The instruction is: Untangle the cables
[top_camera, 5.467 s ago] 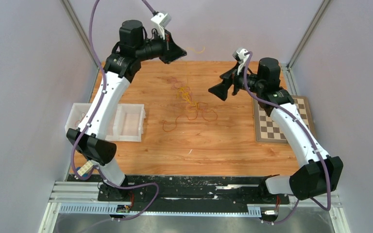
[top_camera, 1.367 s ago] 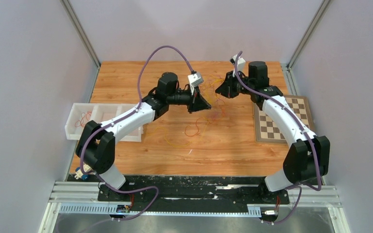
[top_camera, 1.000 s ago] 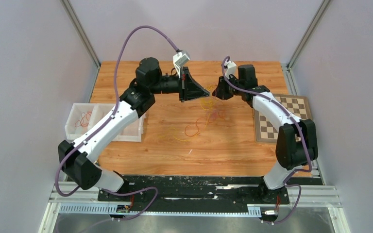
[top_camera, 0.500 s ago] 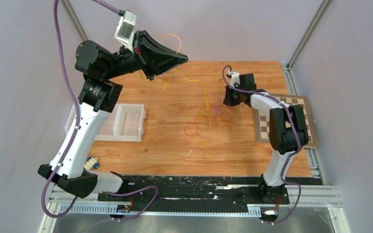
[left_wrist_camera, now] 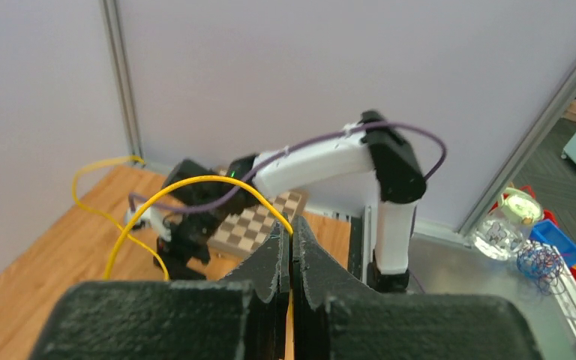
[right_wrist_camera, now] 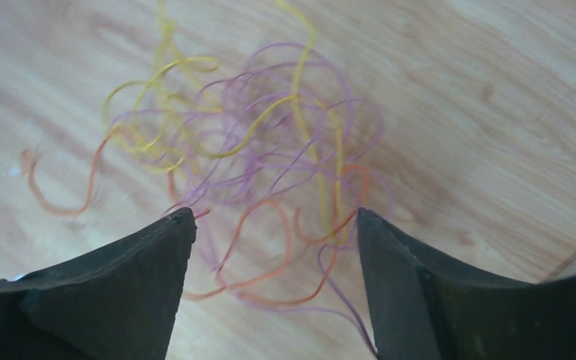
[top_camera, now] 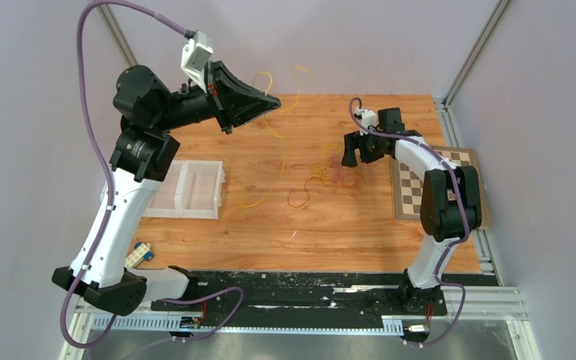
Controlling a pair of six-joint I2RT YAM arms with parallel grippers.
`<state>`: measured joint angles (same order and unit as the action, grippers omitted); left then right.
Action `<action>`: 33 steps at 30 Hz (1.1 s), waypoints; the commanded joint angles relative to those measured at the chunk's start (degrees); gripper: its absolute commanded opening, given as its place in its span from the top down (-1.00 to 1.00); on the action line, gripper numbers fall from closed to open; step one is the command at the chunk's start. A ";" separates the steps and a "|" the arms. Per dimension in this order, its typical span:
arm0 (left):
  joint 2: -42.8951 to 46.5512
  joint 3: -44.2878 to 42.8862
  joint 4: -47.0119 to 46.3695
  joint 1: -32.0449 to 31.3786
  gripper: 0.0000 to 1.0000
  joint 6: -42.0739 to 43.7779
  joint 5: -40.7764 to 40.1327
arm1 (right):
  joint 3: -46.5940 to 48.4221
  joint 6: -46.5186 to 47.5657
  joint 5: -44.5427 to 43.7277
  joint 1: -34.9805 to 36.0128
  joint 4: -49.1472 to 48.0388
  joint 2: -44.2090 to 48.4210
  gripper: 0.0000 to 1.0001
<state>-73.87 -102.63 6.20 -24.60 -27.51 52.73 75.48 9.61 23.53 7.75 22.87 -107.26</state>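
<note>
My left gripper (top_camera: 274,101) is raised high at the back left and shut on a yellow cable (top_camera: 276,127); the wrist view shows it pinched between the jaws (left_wrist_camera: 291,234) and looping left (left_wrist_camera: 166,196). It trails down towards the table, with a loose end (top_camera: 249,201) near the bin. A tangle of pink, yellow and orange cables (top_camera: 331,169) lies mid-table. My right gripper (top_camera: 350,156) is open just above that tangle (right_wrist_camera: 270,161), its fingertips (right_wrist_camera: 182,223) straddling pink and orange strands. A red-orange cable (top_camera: 298,199) lies beside it.
A white compartment bin (top_camera: 195,189) stands at the left, partly behind my left arm. A checkerboard (top_camera: 412,192) lies at the right edge under my right arm. A small blue-and-white object (top_camera: 139,253) sits near the left arm's base.
My left gripper went down to the tangle, shut on the yellow cable and lifted it high to the back left, pulling it out. My right gripper lowered over the tangle and shut there, and has just opened again.
</note>
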 commanded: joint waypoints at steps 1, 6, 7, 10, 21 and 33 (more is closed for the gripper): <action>3.74 6.56 10.11 0.34 1.00 7.52 -1.31 | 3.20 5.16 8.23 0.19 10.35 8.32 -0.67; 7.07 15.25 22.88 0.83 1.00 18.65 -7.32 | 3.71 10.45 10.47 0.23 18.46 12.22 -0.88; 7.64 17.90 24.60 0.94 1.00 22.08 -10.35 | 3.66 11.12 10.71 0.17 19.63 12.80 -0.89; 6.92 22.83 34.64 2.13 1.00 28.82 -16.14 | 3.51 12.32 11.57 0.18 22.15 14.23 -0.89; -2.41 42.90 43.75 2.80 1.00 50.53 -26.34 | 3.74 10.41 20.73 0.17 25.10 17.03 -0.91; -6.80 43.42 45.38 2.76 -0.51 58.96 -27.60 | 3.08 9.79 22.29 0.24 26.75 17.90 -0.95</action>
<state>-83.37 -56.90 49.87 -21.87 26.59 25.76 77.43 19.59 43.20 7.81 49.06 -92.05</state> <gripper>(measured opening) 0.687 0.975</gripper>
